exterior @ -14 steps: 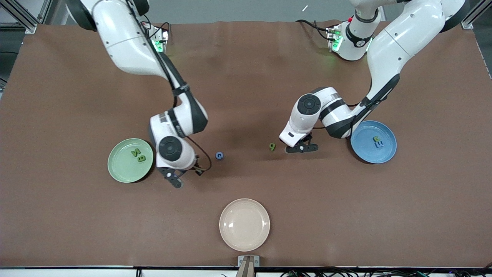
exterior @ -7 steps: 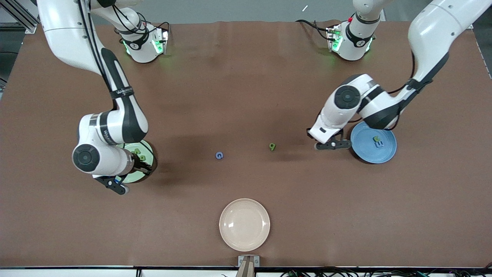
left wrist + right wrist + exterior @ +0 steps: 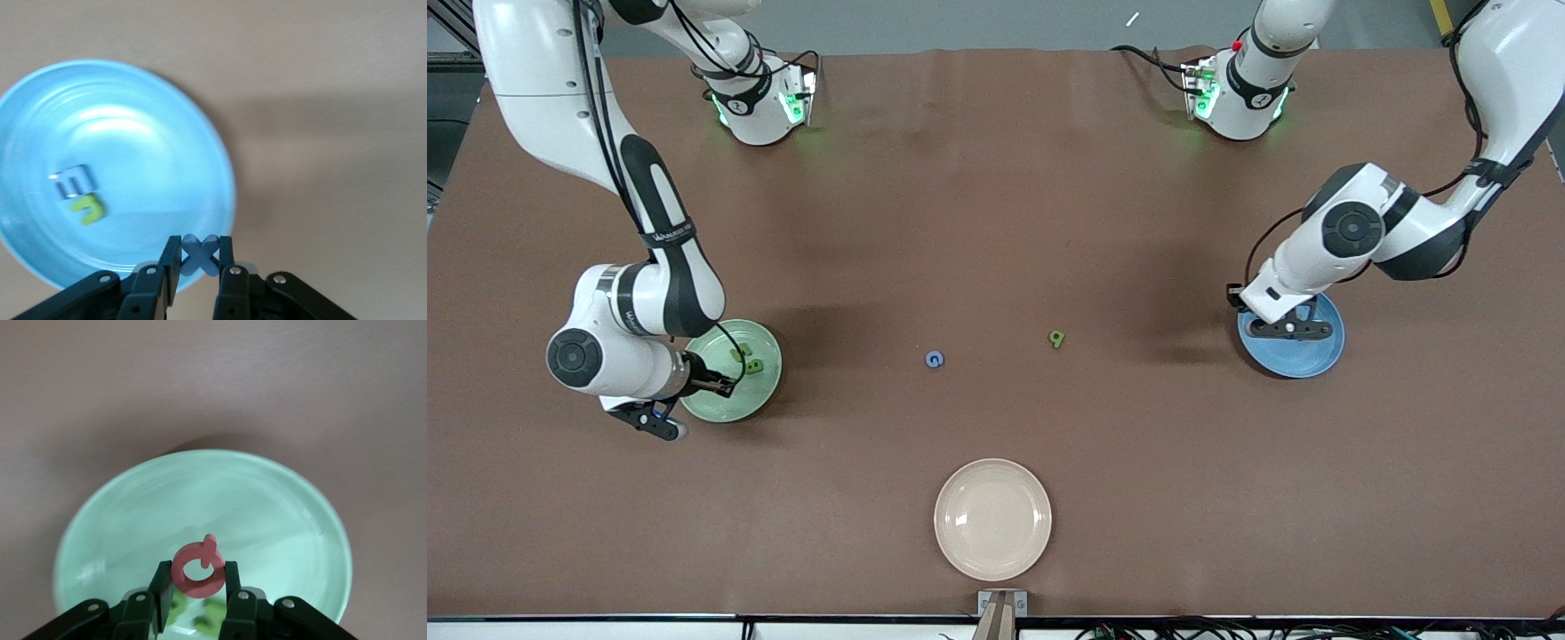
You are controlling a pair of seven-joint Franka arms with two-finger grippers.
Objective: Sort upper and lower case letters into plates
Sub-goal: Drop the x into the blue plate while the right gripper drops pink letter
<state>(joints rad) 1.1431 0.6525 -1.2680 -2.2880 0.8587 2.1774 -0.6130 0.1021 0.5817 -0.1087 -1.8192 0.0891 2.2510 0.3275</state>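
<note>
You have a cream-white plate [image 3: 992,519] sitting empty on the brown table [image 3: 996,196], at the edge nearest the front camera. A small white scrap [image 3: 1132,19] lies off the table, between the arm bases.

plates: 3 showing — green [image 3: 729,404], blue [image 3: 1303,360], cream [image 3: 992,519]
loose table letters: 2 lying — blue [image 3: 934,359], green [image 3: 1056,338]
gripped letters: 2
</note>
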